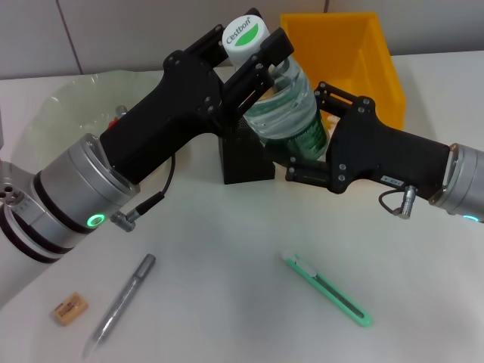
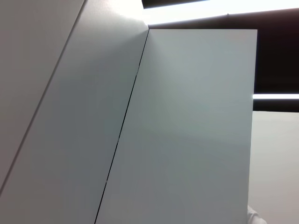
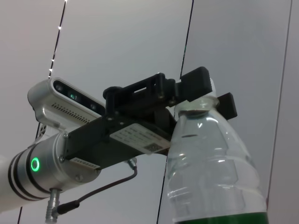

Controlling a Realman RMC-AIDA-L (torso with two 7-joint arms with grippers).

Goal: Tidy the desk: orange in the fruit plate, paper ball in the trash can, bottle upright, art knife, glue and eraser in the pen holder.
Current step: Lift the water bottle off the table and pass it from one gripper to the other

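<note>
**Both grippers on the bottle at the pen holder**

White desk filled my head view, with pale wall panels along the top of the frame. Near the upper middle I saw the bottle (image 1: 286, 106), clear with a green label and a white cap, held up in the air at a tilt, just beside the black pen holder (image 1: 243, 157). My left gripper (image 1: 253, 47) reached in from the lower left and its fingers were closed on the bottle's neck just under the cap; the right wrist view showed the same clamp (image 3: 198, 93) from below, pads on either side of the neck. My right gripper (image 1: 306, 147) came in from the right edge and its fingers sat around the bottle's lower body at the label, gripping it as far as I could judge.

Behind the bottle, at the upper right, stood the yellow bin (image 1: 355, 57). The translucent fruit plate (image 1: 76, 98) lay at the upper left, partly hidden by my left arm, with something red showing at its edge that I could not identify. In the lower half of the frame lay the green art knife (image 1: 327, 290) right of centre, a grey pen-like stick (image 1: 121, 302) at lower left, and the eraser (image 1: 69, 308) just beside it, near the left edge. My left wrist view showed wall panels and lights on a dark ceiling.
</note>
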